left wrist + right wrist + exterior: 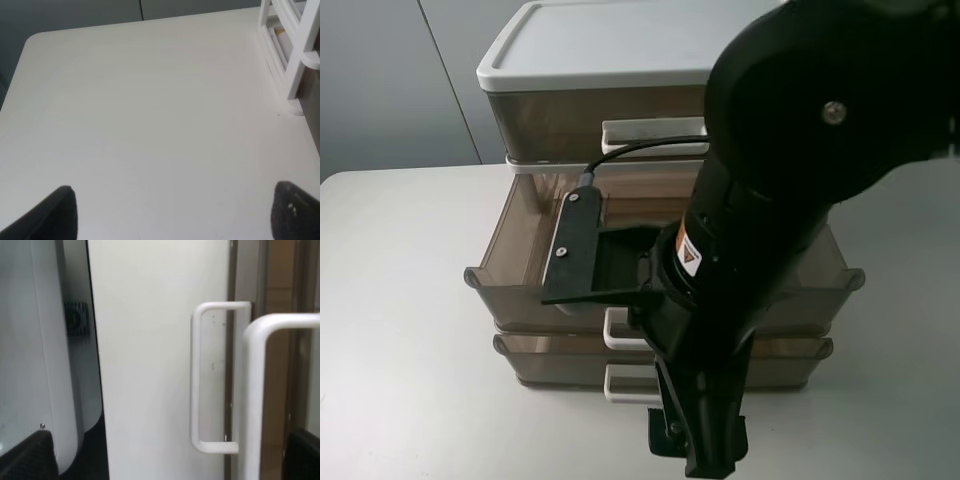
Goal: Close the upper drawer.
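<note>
The upper drawer [520, 262] is the middle tier of the smoky-brown unit and stands pulled far out. Its white loop handle [612, 330] is partly hidden by my right arm. In the right wrist view this handle [256, 390] is the nearer loop, and the bottom drawer's handle [196, 375] lies beside it. My right gripper [705, 450] hangs in front of the unit, just clear of the handles. It is open and empty, with its fingers [25, 455] at the frame corners. My left gripper [170, 215] is open and empty over bare table, out of the exterior view.
The top-tier drawer [550, 120] under the white lid [600, 40] is shut. The bottom drawer [560, 365] sticks out far, showing its handle [625, 385]. A white rack [292, 50] stands near the left gripper. The unit rests on a white table [400, 300].
</note>
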You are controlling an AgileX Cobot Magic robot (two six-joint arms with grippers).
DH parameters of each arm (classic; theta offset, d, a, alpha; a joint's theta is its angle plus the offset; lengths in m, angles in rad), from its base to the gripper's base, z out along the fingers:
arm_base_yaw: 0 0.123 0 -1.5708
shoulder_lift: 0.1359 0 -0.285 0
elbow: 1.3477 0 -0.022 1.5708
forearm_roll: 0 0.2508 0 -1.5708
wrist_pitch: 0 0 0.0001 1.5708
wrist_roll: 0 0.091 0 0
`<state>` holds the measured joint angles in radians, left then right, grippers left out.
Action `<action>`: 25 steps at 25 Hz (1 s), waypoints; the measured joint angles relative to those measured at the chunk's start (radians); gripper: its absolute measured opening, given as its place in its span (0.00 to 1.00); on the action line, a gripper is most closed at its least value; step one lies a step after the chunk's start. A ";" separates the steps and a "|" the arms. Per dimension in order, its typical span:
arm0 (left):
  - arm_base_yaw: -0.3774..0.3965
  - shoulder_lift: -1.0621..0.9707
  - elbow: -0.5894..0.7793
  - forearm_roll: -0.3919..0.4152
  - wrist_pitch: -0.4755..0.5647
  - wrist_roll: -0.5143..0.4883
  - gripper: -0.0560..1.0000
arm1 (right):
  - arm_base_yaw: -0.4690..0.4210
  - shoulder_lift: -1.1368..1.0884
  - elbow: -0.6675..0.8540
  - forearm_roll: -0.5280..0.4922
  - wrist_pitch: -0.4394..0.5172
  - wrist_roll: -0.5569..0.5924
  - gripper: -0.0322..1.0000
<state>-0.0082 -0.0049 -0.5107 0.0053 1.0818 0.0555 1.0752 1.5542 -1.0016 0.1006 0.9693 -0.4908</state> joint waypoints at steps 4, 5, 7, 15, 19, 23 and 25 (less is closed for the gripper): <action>0.000 0.000 0.000 0.000 0.000 0.000 0.75 | 0.000 0.004 0.000 -0.011 0.000 0.000 0.69; 0.000 0.000 0.000 0.000 0.000 0.000 0.75 | 0.000 0.006 0.000 -0.011 -0.002 0.000 0.69; 0.000 0.000 0.000 0.000 0.000 0.000 0.75 | 0.000 0.006 0.000 -0.018 -0.015 0.000 0.69; 0.000 0.000 0.000 0.000 0.000 0.000 0.75 | 0.002 0.008 0.020 -0.115 -0.058 -0.002 0.69; 0.000 0.000 0.000 0.000 0.000 0.000 0.75 | 0.002 0.008 0.020 -0.122 -0.107 -0.003 0.69; 0.000 0.000 0.000 0.000 0.000 0.000 0.75 | 0.002 0.008 0.020 -0.162 -0.137 -0.007 0.69; 0.000 0.000 0.000 0.000 0.000 0.000 0.75 | 0.002 0.008 0.020 -0.167 -0.144 -0.009 0.69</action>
<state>-0.0082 -0.0049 -0.5107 0.0053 1.0818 0.0555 1.0773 1.5626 -0.9817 -0.0664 0.8256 -0.4998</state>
